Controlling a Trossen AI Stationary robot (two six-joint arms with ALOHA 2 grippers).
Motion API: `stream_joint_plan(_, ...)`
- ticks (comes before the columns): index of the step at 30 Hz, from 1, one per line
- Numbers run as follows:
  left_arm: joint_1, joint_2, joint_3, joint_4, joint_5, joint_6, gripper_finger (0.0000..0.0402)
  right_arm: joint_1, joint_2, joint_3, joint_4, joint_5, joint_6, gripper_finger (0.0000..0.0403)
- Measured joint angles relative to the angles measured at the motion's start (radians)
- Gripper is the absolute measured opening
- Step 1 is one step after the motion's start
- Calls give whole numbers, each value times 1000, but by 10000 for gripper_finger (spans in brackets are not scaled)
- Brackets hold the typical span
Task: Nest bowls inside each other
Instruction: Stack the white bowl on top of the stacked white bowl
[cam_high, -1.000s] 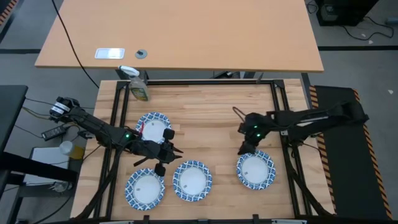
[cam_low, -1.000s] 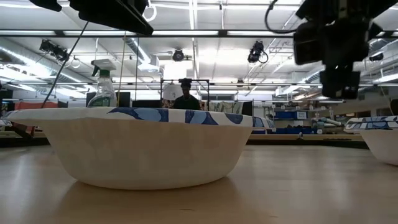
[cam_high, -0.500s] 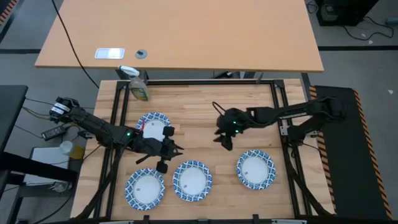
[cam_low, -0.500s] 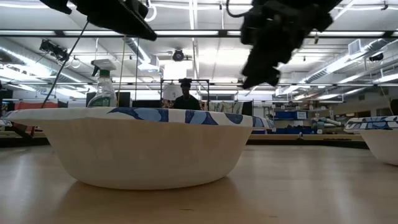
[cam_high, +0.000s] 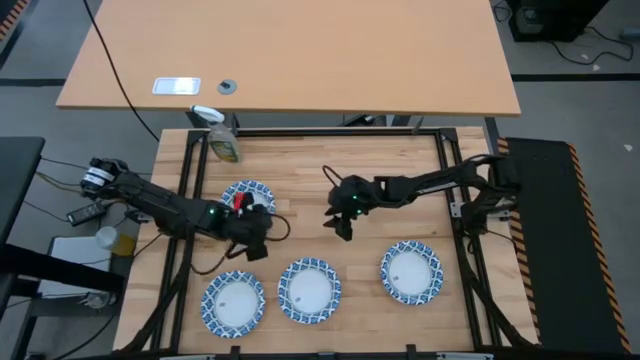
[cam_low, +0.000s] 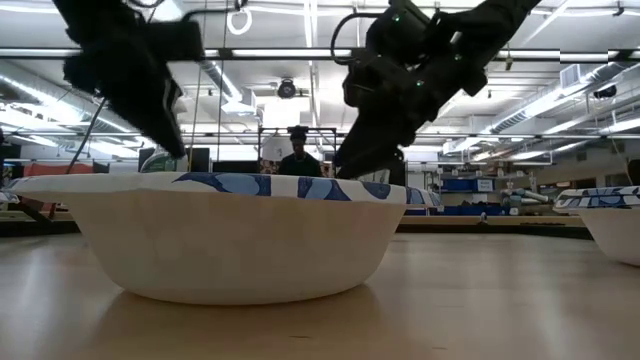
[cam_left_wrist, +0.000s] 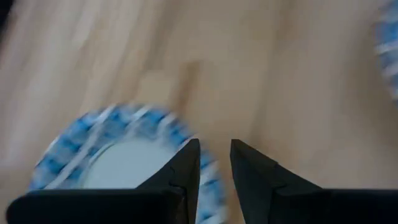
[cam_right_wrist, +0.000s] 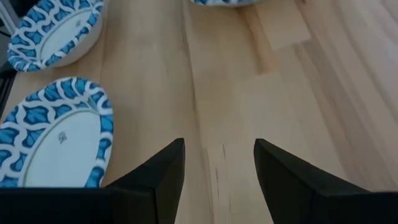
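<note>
4 bowls lie apart; the back bowl (cam_high: 244, 196) is behind the front 3. Left gripper (cam_high: 262, 222), narrowly parted and empty, hovers at its rim. Right gripper (cam_high: 341, 222), wide and empty, hangs near the table's middle. Next: grip that rim.

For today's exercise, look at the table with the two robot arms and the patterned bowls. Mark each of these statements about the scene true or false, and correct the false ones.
1. Four bowl spots show on the table from above. True: one at the back left, three in a front row.
2. The right gripper holds a bowl. False: its fingers stand open and empty over bare wood.
3. The spray bottle stands at the table's back left corner. True.
4. The left gripper hovers over the front right bowl. False: it is at the back left bowl's edge.
5. The front row's bowls are stacked together. False: they sit side by side, apart.
</note>
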Motion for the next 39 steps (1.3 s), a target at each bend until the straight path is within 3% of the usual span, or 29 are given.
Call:
stream_joint_plan(6, 145, 66, 0, -243, -41, -25, 104, 3, 14, 0, 81, -7, -42, 199)
stream_joint_plan(10, 238, 115, 1, -205, -25, 122, 104, 2, 7, 0, 89, -7, -86, 199)
stream_joint_plan(18, 341, 240, 1, 3, 105, 387, 104, -18, 6, -1, -50, 23, -146, 199)
stream_joint_plan(22, 354, 297, 1, 158, 167, 456, 104, -34, 6, -37, -21, 42, -140, 199)
stream_joint_plan(31, 336, 381, 2, 584, 179, 563, 104, -87, 6, -90, 3, 29, -109, 199)
stream_joint_plan(35, 320, 359, 2, 628, 179, 617, 104, -135, 6, -134, 83, -69, -26, 199)
stream_joint_plan(39, 314, 343, 2, 576, 178, 607, 104, -205, 6, -222, 324, -178, 187, 199)
